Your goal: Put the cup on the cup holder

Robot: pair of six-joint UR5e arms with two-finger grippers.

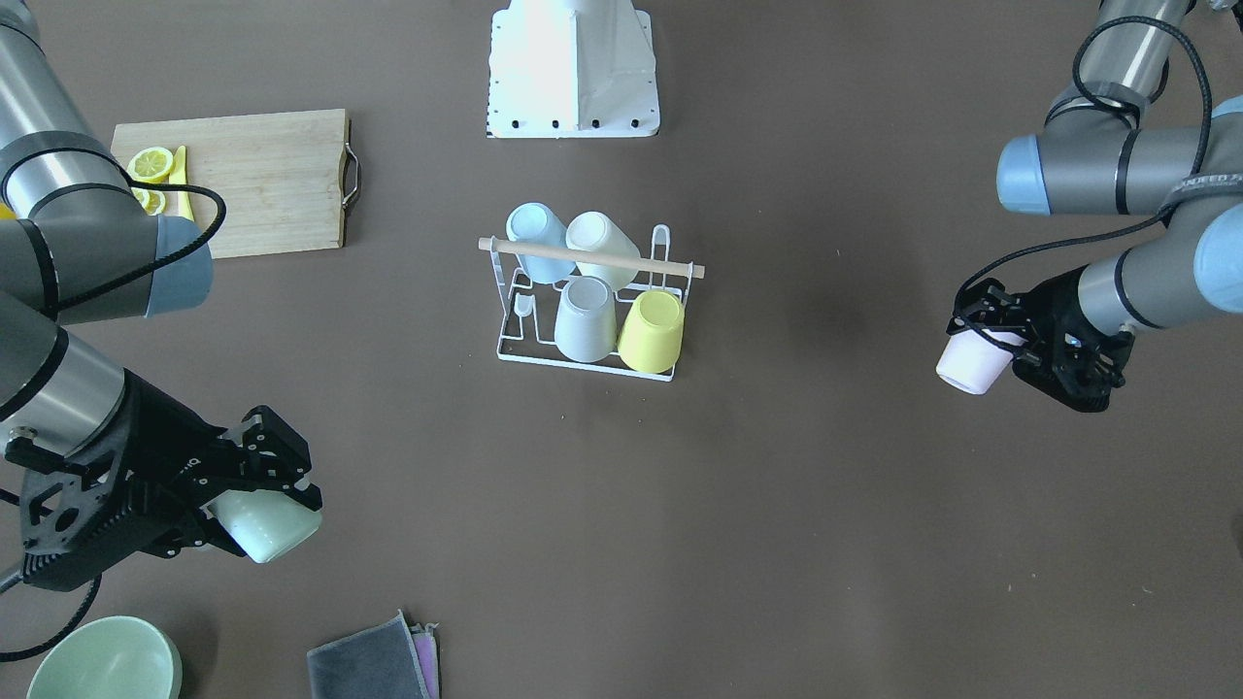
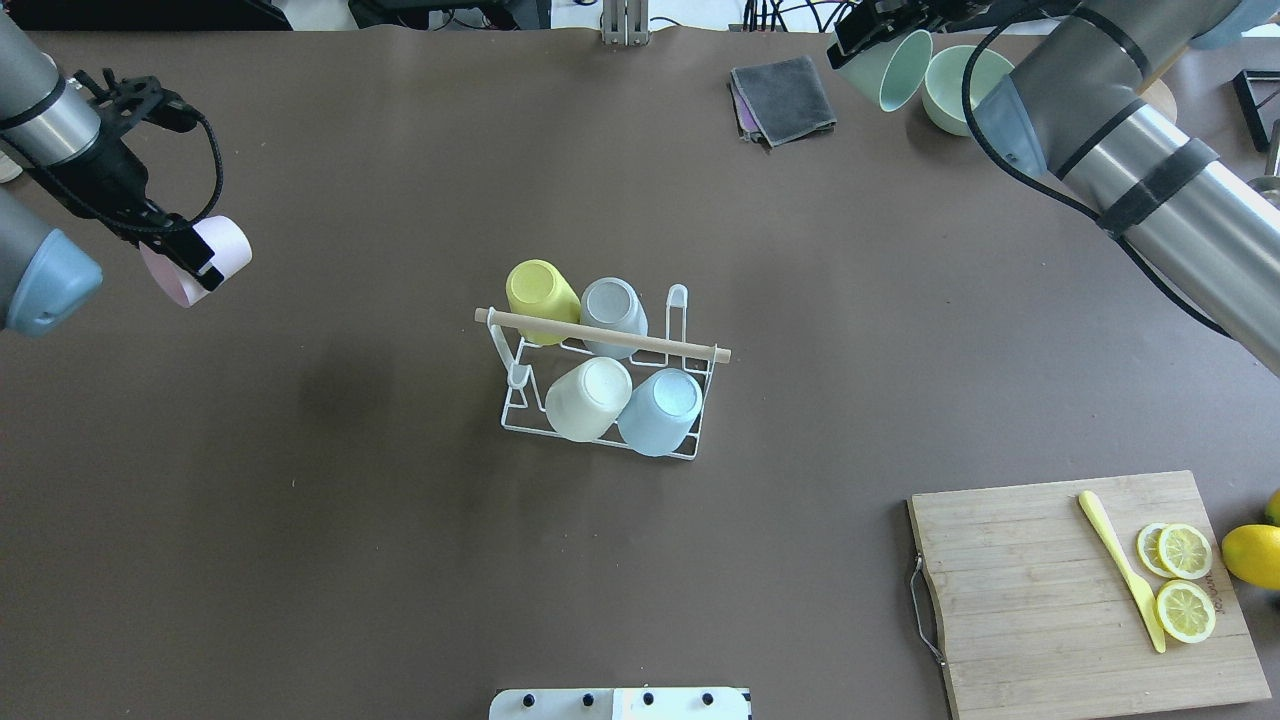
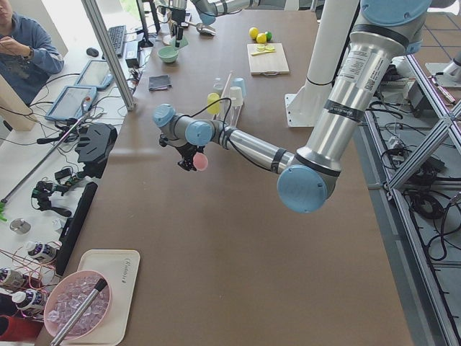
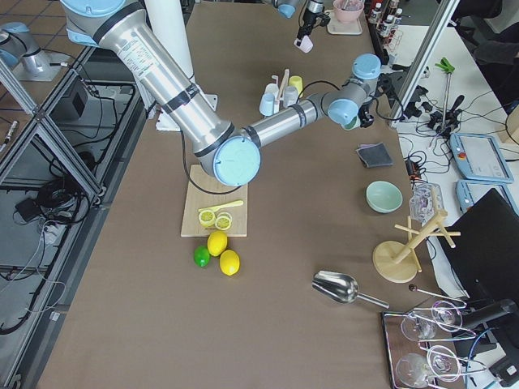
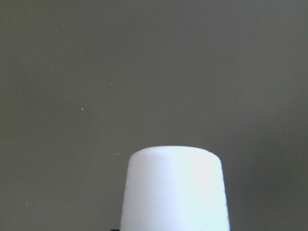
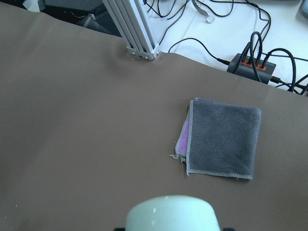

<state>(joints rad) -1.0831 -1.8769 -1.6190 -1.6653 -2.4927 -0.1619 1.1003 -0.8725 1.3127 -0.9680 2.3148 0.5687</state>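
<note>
**Two cups in the air, two prongs free**

Front-facing view: the cup holder (image 1: 583, 367) stood in the middle of the frame, with its wooden rod (image 1: 592, 258) running left to right. Four cups sat mouth down on it: a light blue cup (image 1: 537, 241), a cream cup (image 1: 602, 248), a grey cup (image 1: 586, 318) and a yellow cup (image 1: 653, 330). Two prongs were bare, one at the rack's upper right (image 1: 660, 248) and one at its lower left (image 1: 524, 309). At the right edge the left gripper (image 1: 995, 340) pinched a pink cup (image 1: 971, 364). At the lower left the right gripper (image 1: 282, 500) pinched a mint green cup (image 1: 272, 534). Both were well apart from the rack, at about equal distance.

Overhead view: the rack lay to the right of the left gripper and somewhat lower, and to the lower left of the right gripper. The bare prong at the rack's left end faced the pink cup's side, and the upper right one faced the mint green cup's side. So I judge that neither arm was clearly nearer and each had its own prong.

Side views: they added nothing more.

Left wrist view: the pink cup's closed bottom pointed away, with only the bare table (image 5: 144, 72) beyond it.

Right wrist view: beyond the mint green cup lay a grey cloth (image 6: 224, 137); the rack was not in view.

Count: six cups, one rack, two free prongs.
</note>
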